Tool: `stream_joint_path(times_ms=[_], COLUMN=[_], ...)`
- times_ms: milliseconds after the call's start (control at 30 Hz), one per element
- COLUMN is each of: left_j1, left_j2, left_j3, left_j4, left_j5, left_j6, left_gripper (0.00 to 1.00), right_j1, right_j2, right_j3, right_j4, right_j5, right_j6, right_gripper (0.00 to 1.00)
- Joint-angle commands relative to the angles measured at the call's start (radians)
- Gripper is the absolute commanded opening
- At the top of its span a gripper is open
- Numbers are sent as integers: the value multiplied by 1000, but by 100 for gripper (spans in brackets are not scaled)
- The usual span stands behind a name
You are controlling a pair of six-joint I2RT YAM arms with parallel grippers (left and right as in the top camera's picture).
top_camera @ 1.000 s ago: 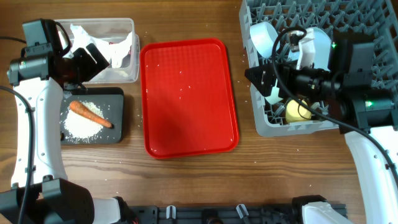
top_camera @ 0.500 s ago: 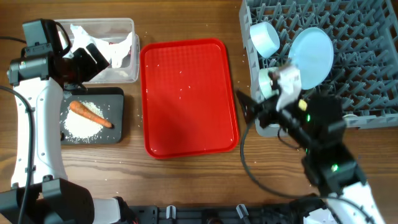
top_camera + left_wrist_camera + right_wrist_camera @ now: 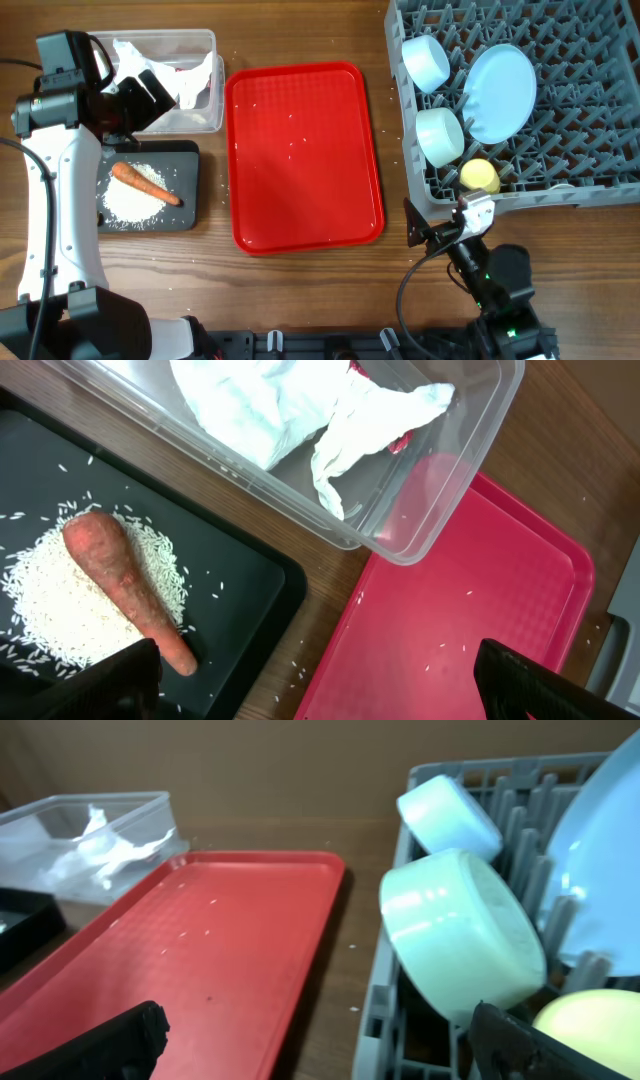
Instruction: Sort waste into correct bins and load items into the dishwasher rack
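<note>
The right pincer (image 3: 425, 236) and left pincer (image 3: 320, 680) both stood apart, empty. The right hung just before the dishwasher rack (image 3: 430, 200), which held bowls (image 3: 440, 135), plate (image 3: 500, 95) and yellow cup (image 3: 480, 176). Rice grains (image 3: 292, 140) on the red tray (image 3: 340, 220) lay to its left, roughly midway toward the left pincer by the clear tub (image 3: 215, 110).

We see a wooden table (image 3: 300, 295), smooth and grained. The red tray (image 3: 300, 150) looks like faintly sheened plastic. Left of the red tray, the tub (image 3: 430, 520) is clear glossy plastic, the napkin (image 3: 260, 410) crumpled paper, and the black tray (image 3: 240, 580) matt. Right of it, the rack (image 3: 600, 70) is dull grey plastic and the bowls (image 3: 460, 935) are smooth and glossy.
</note>
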Motion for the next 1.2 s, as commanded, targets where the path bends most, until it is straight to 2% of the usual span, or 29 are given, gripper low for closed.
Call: stream_joint_path(times_ms=[0,167,300,1167], left_j1=[3,3,3,3], left_j2=[-4,-4,-4,-4], left_j3=[11,11,11,11], left_j4=[0,0,0,0], left_j5=[1,1,1,-23], left_j6=[-10,-10,-10,-2], left_gripper=[100,100,100,100], right_j1=[-10,-10,-10,-10], right_j2=[-68,-155,-278,-273], right_j3=[-21,-21,-21,-21], right_j4=[-42,-76,-71,-76], right_j5=[21,25,28,28], right_j6=[-14,-89,-83,-84], right_gripper=[100,100,100,100])
